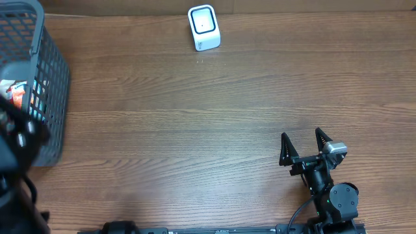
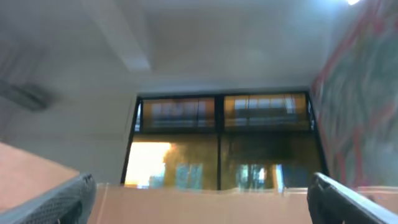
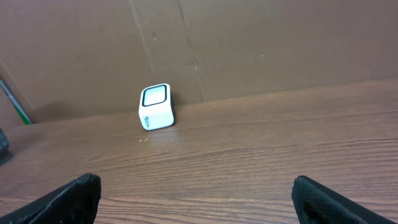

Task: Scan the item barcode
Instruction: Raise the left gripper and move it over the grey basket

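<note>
The white barcode scanner (image 1: pixel 203 27) stands at the far edge of the table, its dark window facing up; it also shows in the right wrist view as the scanner (image 3: pixel 155 107), ahead and to the left. An orange and white item (image 1: pixel 18 96) lies inside the grey mesh basket (image 1: pixel 55 71) at the left, partly hidden. My left arm (image 1: pixel 16 140) is a dark blur over the basket's near side. Its gripper (image 2: pixel 202 202) is open, holds nothing and points up at a window. My right gripper (image 1: pixel 301 135) (image 3: pixel 196 190) is open and empty over the near right of the table.
A brown cardboard wall (image 3: pixel 249 43) backs the table behind the scanner. Bare wood tabletop (image 1: pixel 195 123) lies between the basket, the scanner and my right arm. The right arm's base (image 1: pixel 338 201) sits at the front edge.
</note>
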You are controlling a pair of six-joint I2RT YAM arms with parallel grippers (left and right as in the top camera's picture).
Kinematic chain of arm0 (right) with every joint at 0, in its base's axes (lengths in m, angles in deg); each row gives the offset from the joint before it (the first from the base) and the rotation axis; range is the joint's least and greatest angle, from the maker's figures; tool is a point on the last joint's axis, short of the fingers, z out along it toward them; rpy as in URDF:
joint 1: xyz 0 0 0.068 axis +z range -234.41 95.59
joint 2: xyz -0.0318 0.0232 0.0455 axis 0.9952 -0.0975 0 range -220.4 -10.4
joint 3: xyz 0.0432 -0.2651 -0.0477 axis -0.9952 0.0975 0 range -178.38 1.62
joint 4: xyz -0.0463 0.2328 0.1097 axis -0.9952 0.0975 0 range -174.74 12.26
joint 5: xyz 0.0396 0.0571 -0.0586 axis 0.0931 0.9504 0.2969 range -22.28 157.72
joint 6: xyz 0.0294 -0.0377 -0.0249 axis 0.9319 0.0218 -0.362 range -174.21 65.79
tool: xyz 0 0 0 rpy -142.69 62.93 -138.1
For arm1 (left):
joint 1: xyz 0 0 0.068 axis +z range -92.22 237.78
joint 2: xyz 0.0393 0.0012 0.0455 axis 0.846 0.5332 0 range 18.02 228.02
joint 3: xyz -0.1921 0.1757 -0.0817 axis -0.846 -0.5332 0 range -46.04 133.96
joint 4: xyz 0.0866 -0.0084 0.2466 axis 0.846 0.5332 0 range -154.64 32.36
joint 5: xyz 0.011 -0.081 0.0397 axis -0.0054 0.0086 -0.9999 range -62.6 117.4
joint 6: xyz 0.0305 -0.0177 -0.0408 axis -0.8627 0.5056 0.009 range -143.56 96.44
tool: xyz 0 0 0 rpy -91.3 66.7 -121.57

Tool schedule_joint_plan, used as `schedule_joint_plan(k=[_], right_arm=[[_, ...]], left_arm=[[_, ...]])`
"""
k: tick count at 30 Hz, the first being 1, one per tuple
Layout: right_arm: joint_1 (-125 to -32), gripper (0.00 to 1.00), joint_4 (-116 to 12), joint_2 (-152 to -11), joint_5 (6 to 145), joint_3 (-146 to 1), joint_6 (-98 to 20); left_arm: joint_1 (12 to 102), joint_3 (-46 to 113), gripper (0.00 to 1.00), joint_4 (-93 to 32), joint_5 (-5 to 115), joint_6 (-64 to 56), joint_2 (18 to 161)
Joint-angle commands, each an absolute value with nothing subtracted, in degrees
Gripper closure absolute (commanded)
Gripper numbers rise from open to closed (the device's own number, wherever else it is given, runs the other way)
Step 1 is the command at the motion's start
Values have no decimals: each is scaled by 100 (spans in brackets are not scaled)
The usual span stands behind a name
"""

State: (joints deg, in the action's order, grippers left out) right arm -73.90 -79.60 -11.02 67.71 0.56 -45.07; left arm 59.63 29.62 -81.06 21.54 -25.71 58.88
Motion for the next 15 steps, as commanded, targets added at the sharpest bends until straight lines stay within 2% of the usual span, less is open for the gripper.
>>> schedule_joint_plan(k=[1, 15], right_arm=[[-7419, 0, -7990, -1056, 6780, 117, -4524], [-7419, 0, -7990, -1056, 6778, 117, -4524]], left_arm=[[5963, 3843, 0, -7339, 2077, -2995, 6513], [6164, 6389, 0, -3166, 1568, -2905, 8782]])
